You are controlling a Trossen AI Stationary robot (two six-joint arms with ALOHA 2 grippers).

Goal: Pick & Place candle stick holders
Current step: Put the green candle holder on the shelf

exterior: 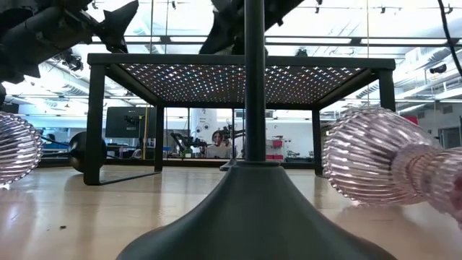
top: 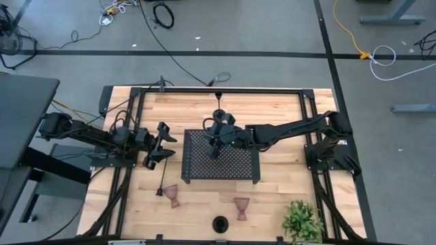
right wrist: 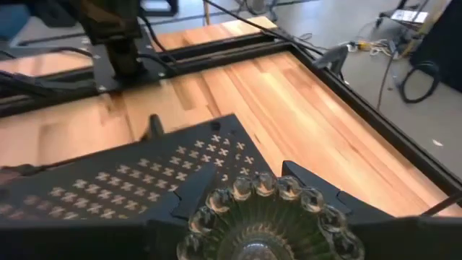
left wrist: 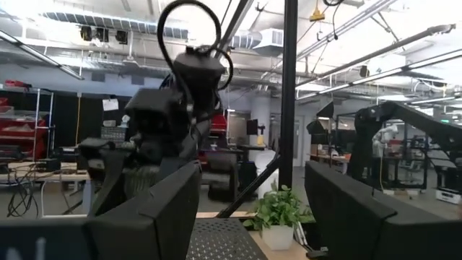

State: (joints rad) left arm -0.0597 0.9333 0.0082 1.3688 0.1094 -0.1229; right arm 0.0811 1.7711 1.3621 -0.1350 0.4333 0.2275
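My right gripper [top: 215, 141] reaches from the table's right over the black perforated tray [top: 238, 170] and is shut on a pale ribbed glass candle stick holder [right wrist: 263, 220]. My left gripper [top: 170, 146] hangs open left of the tray with nothing between its fingers [left wrist: 170, 209]. One black holder [top: 219, 116] stands beyond the tray's far edge. Another [top: 219, 223] stands on its round base at the near edge. A third [top: 162, 180] lies on its side. Two pinkish glass holders [top: 174, 196] [top: 241, 207] sit on the wood in front of the tray. My right gripper pinches the glass holder between its two fingers, which flank its ribbed round end [right wrist: 216, 198]. The fingers slant down from the table's right side, over the tray's perforated top. Whether the holder touches the tray is hidden by the gripper.
A small leafy plant [top: 302, 221] stands at the near right corner. The tray stands on legs [exterior: 95, 123] mid-table. A black frame [top: 225, 90] borders the wood. Bare wood lies right of the tray and along the far side.
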